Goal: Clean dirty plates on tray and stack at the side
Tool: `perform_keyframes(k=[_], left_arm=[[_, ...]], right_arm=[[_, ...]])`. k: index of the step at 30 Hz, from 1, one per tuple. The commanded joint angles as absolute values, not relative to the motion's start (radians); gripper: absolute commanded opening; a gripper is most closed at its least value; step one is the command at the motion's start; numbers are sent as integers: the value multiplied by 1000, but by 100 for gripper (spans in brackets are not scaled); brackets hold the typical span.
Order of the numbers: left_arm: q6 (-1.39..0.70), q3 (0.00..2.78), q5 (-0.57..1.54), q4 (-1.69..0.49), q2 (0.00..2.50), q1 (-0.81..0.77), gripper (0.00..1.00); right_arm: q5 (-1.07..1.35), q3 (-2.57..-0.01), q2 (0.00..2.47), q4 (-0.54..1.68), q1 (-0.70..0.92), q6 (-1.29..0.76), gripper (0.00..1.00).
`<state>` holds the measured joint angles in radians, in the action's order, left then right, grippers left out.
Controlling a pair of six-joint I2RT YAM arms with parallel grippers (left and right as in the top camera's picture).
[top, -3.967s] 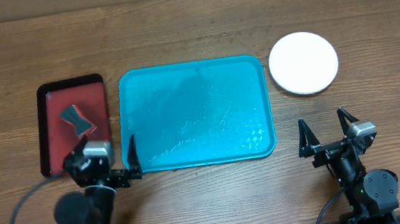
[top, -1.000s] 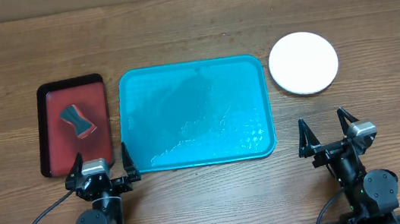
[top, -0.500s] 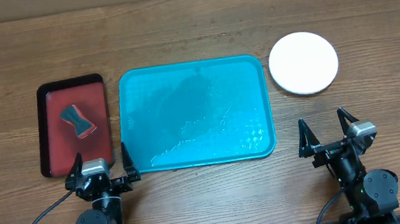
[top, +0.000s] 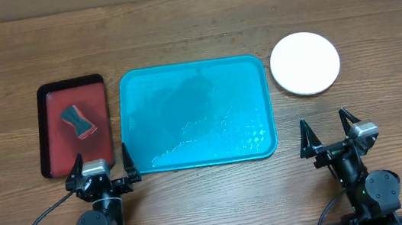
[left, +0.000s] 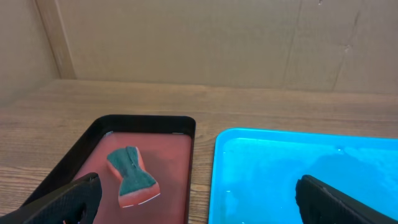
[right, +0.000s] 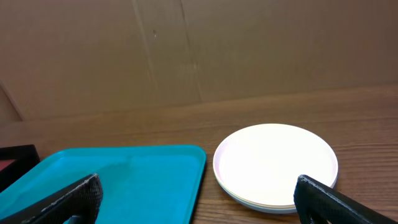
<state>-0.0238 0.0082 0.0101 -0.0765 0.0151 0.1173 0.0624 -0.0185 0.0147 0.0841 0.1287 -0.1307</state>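
Left gripper (top: 101, 161) has drawn back from the tray (top: 193, 90) edge since four seconds ago, with no change over the last second. Both arms sit folded at the near side. Left and right gripper (top: 324, 124) jaws are spread wide, holding nothing. Tray lies central, long axis left-right. Plates (top: 305, 63) are stacked to its right, white uppermost.

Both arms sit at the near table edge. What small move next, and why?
Probably none: leave the left tool and right tool parked. The large turquoise plastic tray holds no plates, the round plastic plates sit stacked beside it, white on top, and the teal sponge lies on the small dark red tray. Both tools look open and empty.
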Motion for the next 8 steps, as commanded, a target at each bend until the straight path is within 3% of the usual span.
perform_keyframes(k=[1, 8], left_arm=[[-37, 5, -3, -77, 4, 111, 100], [-37, 5, -3, -77, 4, 111, 100]], right_arm=[[53, -8, 7, 81, 129, -134, 100], [53, -8, 7, 81, 129, -134, 100]])
